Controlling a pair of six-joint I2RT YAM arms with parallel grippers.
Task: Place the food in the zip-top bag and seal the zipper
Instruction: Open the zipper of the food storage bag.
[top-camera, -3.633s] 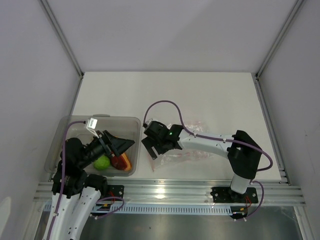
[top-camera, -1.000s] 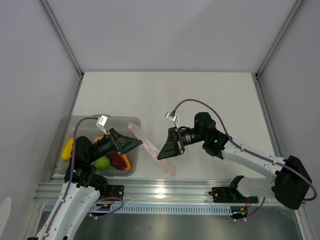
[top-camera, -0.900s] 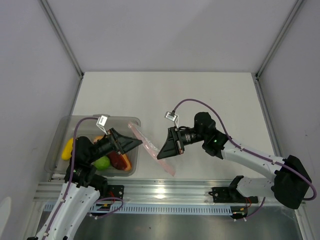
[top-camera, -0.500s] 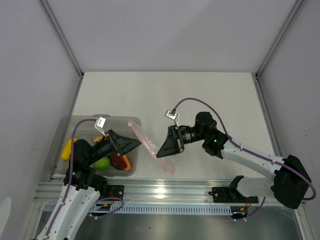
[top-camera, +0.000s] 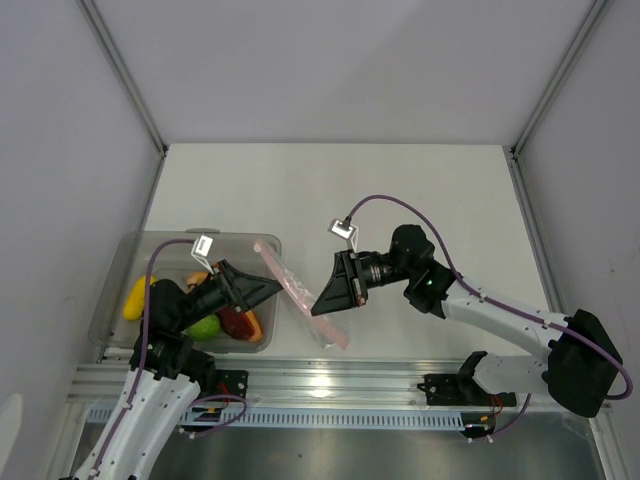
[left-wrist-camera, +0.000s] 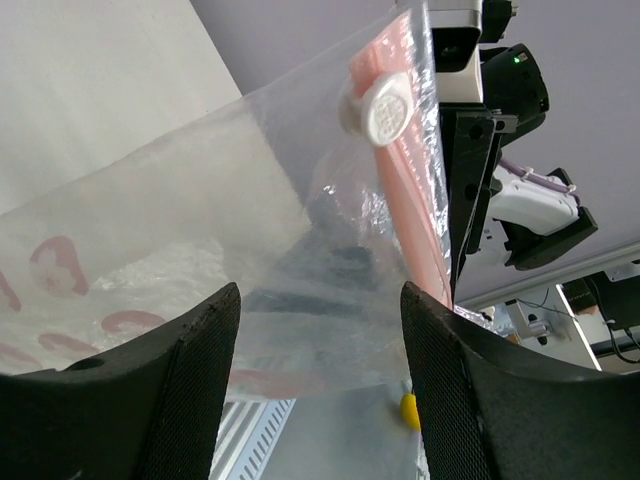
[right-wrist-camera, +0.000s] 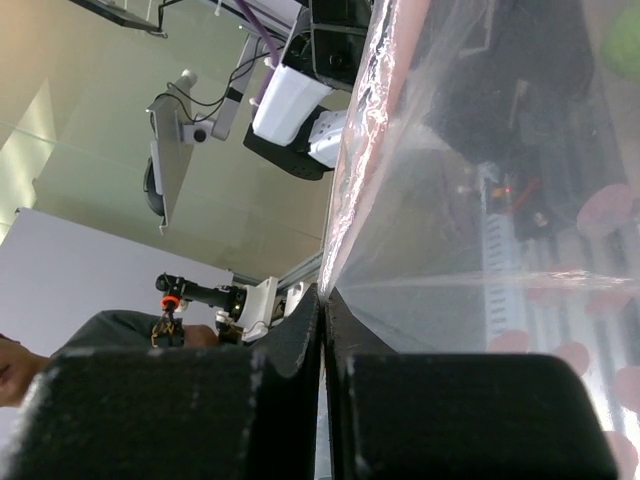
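Note:
The zip-top bag (top-camera: 300, 297) hangs on edge in the air between the two arms, its pinkish zipper (top-camera: 270, 260) running diagonally. My right gripper (top-camera: 316, 305) is shut on the bag's edge (right-wrist-camera: 345, 250). My left gripper (top-camera: 272, 288) points at the bag from the left, open, nothing clamped. In the left wrist view the clear bag (left-wrist-camera: 200, 220) with pink dots fills the space ahead of the left gripper (left-wrist-camera: 320, 300), and a white slider (left-wrist-camera: 385, 105) sits on the zipper (left-wrist-camera: 412, 210). The food lies in a grey bin: a lime-green fruit (top-camera: 205, 326), a red-orange slice (top-camera: 243, 324), a yellow piece (top-camera: 133, 298).
The grey translucent bin (top-camera: 200, 236) stands at the table's left front, under my left arm. White walls with metal posts enclose the table. A metal rail (top-camera: 330, 385) runs along the near edge by the arm bases.
Since the earliest frame my right gripper has lifted the bag off the table and turned it on edge. Over the last second the bag has only drifted slightly left; the left gripper has hardly moved.

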